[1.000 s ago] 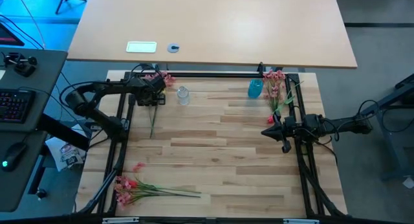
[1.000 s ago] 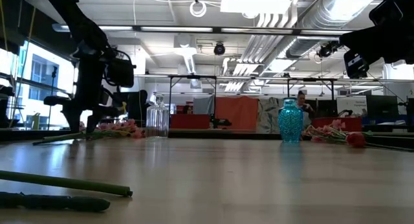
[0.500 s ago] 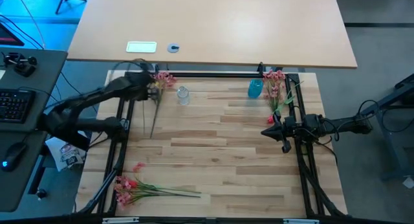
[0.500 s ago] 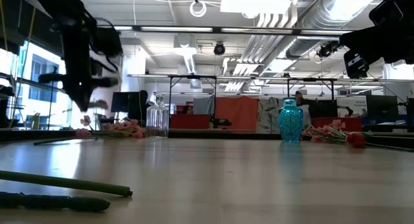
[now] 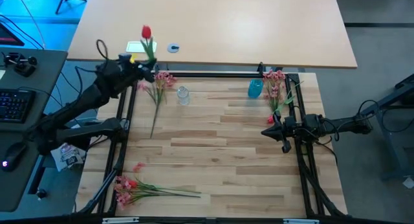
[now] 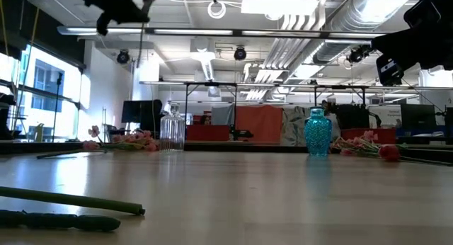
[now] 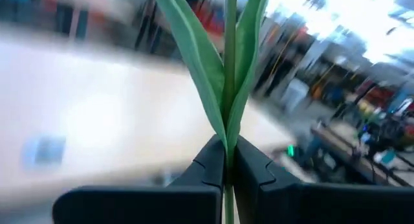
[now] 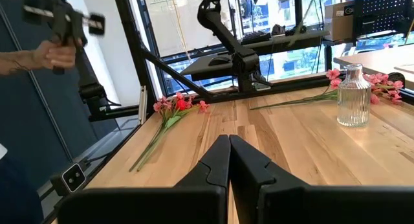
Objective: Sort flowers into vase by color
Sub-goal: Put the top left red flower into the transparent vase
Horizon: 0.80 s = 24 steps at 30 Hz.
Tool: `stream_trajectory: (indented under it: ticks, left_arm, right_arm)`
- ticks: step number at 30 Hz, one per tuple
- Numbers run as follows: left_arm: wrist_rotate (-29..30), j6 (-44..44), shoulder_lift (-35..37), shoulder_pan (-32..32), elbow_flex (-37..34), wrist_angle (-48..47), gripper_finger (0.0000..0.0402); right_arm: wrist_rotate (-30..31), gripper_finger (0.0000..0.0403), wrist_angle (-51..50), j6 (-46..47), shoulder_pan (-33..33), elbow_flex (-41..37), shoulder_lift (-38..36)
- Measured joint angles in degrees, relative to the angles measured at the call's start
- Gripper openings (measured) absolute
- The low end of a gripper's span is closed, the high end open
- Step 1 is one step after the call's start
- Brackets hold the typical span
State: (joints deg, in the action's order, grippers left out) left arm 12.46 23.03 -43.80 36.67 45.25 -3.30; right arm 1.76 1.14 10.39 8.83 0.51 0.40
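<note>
- No writing can be read anywhere.
- Left gripper [image 5: 137, 66], raised at the table's far left corner, pinches a red tulip-like flower [image 5: 146, 33] by its thin green stem [image 7: 229, 68].
- Right gripper [image 5: 272, 129], fingers pressed together, holds nothing, raised by the right edge.

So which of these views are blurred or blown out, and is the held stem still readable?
Left wrist view: background smeared with motion blur and washed out at upper right, yet the left gripper and the green stem it pinches stay sharp. Low view: bright window glare at left. High view: evenly lit, red tulip clear. Right wrist view: sharp, but a person's hand is blurred.
</note>
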Motion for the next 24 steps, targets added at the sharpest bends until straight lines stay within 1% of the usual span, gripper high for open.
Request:
stream_trajectory:
  ticks: [2,4,6,8,14,18,20,22,24]
  left_arm:
    - [1.4,-6.8,-2.4,-2.2,0.0,9.5,0.0001]
    - [1.4,-12.7,-5.2,-3.8,0.0,17.1,0.0000]
    - [0.7,-17.8,-8.1,-4.6,0.0,22.6,0.0000]
    - [0.2,-20.5,-11.0,-5.0,0.0,26.5,0.0000]
    - [0.3,-22.7,-18.1,-4.7,-0.8,28.3,0.0000]
    - [1.2,-24.1,-19.2,-4.7,-1.9,33.9,0.0000]
    - [1.8,-24.6,-19.2,-4.4,-2.7,34.6,0.0000]
    - [1.6,-23.1,-19.4,-3.5,-4.8,35.3,0.0000]
    - [1.5,-20.5,-19.5,-2.8,-7.6,38.6,0.0000]
  right_arm:
    - [0.0,0.0000,0.0,0.0,0.0,0.0,0.0]
    - [0.0,0.0000,0.0,0.0,0.0,0.0,0.0]
    - [0.0,0.0000,0.0,0.0,0.0,0.0,0.0]
    - [0.0,0.0000,0.0,0.0,0.0,0.0,0.0]
    - [0.0,0.0000,0.0,0.0,0.0,0.0,0.0]
    - [0.0,0.0000,0.0,0.0,0.0,0.0,0.0]
    - [0.0,0.0000,0.0,0.0,0.0,0.0,0.0]
    - [0.0,0.0000,0.0,0.0,0.0,0.0,0.0]
    - [0.0,0.0000,0.0,0.0,0.0,0.0,0.0]
